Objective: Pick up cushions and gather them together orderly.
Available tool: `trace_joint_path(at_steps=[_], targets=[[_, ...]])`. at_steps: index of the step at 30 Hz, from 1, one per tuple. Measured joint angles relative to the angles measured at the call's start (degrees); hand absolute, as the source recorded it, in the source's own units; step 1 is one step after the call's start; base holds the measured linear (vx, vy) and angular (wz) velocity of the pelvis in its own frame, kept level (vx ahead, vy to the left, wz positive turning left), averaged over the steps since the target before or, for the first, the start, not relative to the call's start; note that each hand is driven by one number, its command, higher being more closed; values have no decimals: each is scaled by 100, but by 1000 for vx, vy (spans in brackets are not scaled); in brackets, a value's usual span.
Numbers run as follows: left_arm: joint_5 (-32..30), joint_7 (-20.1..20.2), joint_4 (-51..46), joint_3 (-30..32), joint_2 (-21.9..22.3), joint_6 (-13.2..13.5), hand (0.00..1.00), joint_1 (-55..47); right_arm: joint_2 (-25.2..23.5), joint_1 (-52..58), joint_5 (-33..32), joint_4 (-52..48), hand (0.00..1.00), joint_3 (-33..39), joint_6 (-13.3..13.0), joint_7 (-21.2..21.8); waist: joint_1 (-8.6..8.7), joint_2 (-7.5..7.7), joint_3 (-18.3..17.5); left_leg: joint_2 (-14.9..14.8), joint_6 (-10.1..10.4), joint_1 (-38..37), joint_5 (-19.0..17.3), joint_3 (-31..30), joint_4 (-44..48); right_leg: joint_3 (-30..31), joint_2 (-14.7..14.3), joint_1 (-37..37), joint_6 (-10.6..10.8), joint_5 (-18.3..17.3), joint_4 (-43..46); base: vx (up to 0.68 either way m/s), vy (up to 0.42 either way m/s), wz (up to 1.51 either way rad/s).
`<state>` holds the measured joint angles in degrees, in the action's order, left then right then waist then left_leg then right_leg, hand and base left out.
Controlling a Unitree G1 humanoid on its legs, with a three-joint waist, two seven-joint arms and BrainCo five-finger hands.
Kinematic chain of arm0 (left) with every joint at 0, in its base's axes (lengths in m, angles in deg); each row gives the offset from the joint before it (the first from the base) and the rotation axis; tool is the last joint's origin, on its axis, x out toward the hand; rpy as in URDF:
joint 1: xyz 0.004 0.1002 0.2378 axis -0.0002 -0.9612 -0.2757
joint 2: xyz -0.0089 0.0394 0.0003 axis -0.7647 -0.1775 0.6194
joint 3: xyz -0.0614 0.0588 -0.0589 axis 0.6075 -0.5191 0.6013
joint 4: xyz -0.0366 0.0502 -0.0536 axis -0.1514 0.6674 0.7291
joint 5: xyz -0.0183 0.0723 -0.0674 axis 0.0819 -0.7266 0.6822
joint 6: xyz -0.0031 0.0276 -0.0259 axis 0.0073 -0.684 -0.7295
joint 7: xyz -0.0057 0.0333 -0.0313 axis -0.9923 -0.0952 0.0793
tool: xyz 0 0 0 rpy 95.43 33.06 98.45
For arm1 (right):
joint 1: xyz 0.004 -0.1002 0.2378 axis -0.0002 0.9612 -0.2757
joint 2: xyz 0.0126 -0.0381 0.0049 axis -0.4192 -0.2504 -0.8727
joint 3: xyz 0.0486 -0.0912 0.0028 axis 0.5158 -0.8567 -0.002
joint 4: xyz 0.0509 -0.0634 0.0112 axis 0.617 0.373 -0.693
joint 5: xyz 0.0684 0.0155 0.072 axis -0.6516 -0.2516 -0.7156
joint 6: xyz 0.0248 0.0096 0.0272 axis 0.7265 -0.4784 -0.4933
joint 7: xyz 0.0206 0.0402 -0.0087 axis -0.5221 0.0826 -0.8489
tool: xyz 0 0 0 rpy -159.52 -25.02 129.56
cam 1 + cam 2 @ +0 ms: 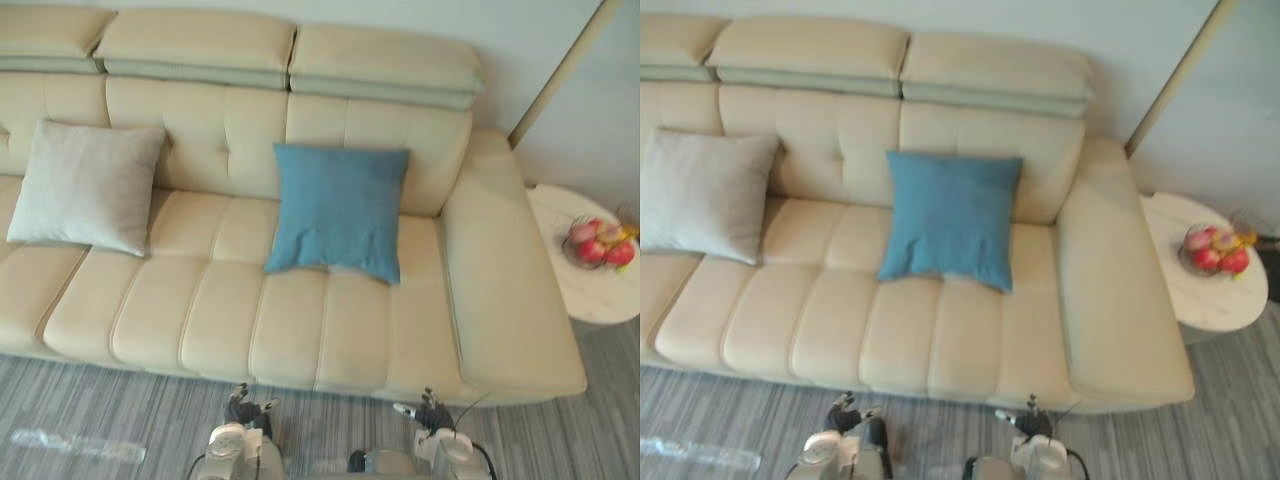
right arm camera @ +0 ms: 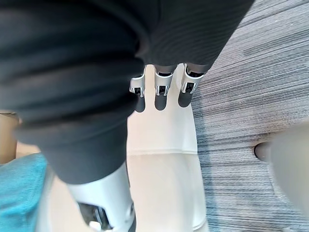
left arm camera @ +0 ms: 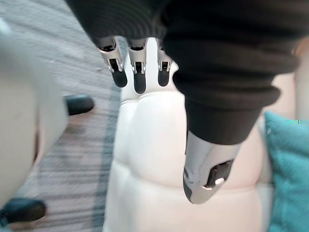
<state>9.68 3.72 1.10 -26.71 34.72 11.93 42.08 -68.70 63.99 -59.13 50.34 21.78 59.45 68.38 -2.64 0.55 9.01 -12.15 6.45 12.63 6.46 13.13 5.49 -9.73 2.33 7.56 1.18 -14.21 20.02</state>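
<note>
The left robot hand (image 1: 243, 408) and the right robot hand (image 1: 428, 410) hang low over the striped carpet (image 1: 100, 410), just short of the front edge of the sofa (image 1: 300, 330) and apart from each other. Both are wide and empty. In the left wrist view the fingers (image 3: 139, 79) run straight in a row with the thumb (image 3: 205, 174) held apart from them. In the right wrist view the fingers (image 2: 161, 94) are likewise straight and the thumb (image 2: 106, 208) stands off to one side. Past the fingertips of each lies the cream seat. The blue cushion (image 1: 338, 210) stands ahead of the hands, roughly midway between their two lines, tilted back against the backrest with its lower edge on the seat. A strip of it shows near each thumb in the wrist views. The grey cushion (image 1: 88, 185) leans on the backrest ahead and far out to the left of the left robot hand, well apart from the blue one. Beyond the armrest, out to the right of the right robot hand, a round surface (image 1: 585, 285) carries a bowl (image 1: 600, 243) of fruit.
</note>
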Motion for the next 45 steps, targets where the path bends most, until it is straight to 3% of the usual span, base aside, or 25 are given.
trace_joint_path(at_steps=[2, 3, 4, 6, 8, 10, 13, 17, 22, 23, 39, 43, 45], targets=[[3, -3, 2, -96, 7, 2, 0, -51, -32, 105, -15, 0, 0, 21, -3, 0, 31, -27, -27, -15, 63, -24, -122, -38, -104, -145, 20, 10, -120, 29, -40, -238, -22, 23], [6, -4, -4, -132, -12, 3, 0, -22, -45, 132, -42, 2, 0, 126, -2, 0, 62, 70, -8, 34, -55, 155, -310, -52, 199, -217, 150, 58, -184, 92, -119, -134, 43, 25], [12, -4, -7, -141, -16, 4, 0, 12, -45, 133, -51, 3, 0, 175, -2, 1, 78, 76, -1, 65, -126, 202, -354, -66, 451, -221, 197, 62, -180, 128, -144, -172, 116, 16], [46, -3, 11, -147, -22, 0, 0, 18, -15, 231, -57, 16, 0, 291, -1, 1, 92, 90, 5, 214, -314, 315, -957, -122, 1567, -207, 363, 97, -68, 237, -228, -98, 155, 3], [50, -1, 18, -150, -27, -2, 0, -56, 16, 289, -57, 40, 0, 339, 3, 8, 105, -106, -31, 204, -164, 144, -1516, -148, 1627, -91, 325, 112, 96, 283, -218, -27, 243, -16], [41, 5, 133, -177, -155, -28, 0, -119, -59, 354, -57, 127, 0, 324, 17, 68, 125, 4, -108, 460, -248, -137, -1454, 48, 1200, 144, 451, -28, 347, 467, -564, -10, 216, -25], [29, 5, 166, -325, -293, -30, 0, -220, -50, 374, -60, 189, 0, 334, 12, 96, 263, 59, -235, 744, -331, -425, -1302, 118, 677, 206, 612, -264, 436, 724, -1014, 46, 142, -2], [-25, 9, 350, -381, -318, -37, 0, -208, -53, 420, -53, 306, 0, 359, 28, 118, 270, 43, -326, 938, -464, -552, -1151, 131, 404, 202, 709, -430, 558, 916, -1401, 86, 77, 3], [-137, 14, 384, -380, -367, -41, 0, -266, -58, 435, -48, 468, 0, 390, 35, 121, 272, 78, -367, 1024, -447, -904, -1105, 43, 128, 98, 676, -872, 528, 983, -1753, 99, -5, 5], [-140, 21, 580, -315, -424, -35, 0, -316, -43, 462, 1, 561, 0, 373, 118, 125, 337, 158, -421, 1099, -357, -1661, -608, 29, -1131, 94, 567, -1164, 408, 1012, -2065, 16, -10, 3], [-138, 9, 573, -308, -500, -30, 0, -362, -39, 539, 9, 495, 0, 457, 130, 146, 364, 165, -364, 1073, -354, -1872, -581, -7, -1031, 43, 581, -1379, 409, 997, -1920, -21, -11, 1], [-133, 5, 483, -87, -511, -29, 0, -390, 0, 536, 8, 429, 0, 519, 126, 147, 361, 235, -205, 1018, -286, -1733, -763, -155, -375, 834, 610, -930, 465, 805, -1356, -131, -33, -74], [-134, 8, 482, -81, -457, -31, 0, -427, 33, 531, 11, 406, 0, 586, 129, 151, 372, 96, -225, 885, -214, -1727, -1064, -208, -374, 1228, 426, -619, 467, 788, -1216, -124, -37, -120]])
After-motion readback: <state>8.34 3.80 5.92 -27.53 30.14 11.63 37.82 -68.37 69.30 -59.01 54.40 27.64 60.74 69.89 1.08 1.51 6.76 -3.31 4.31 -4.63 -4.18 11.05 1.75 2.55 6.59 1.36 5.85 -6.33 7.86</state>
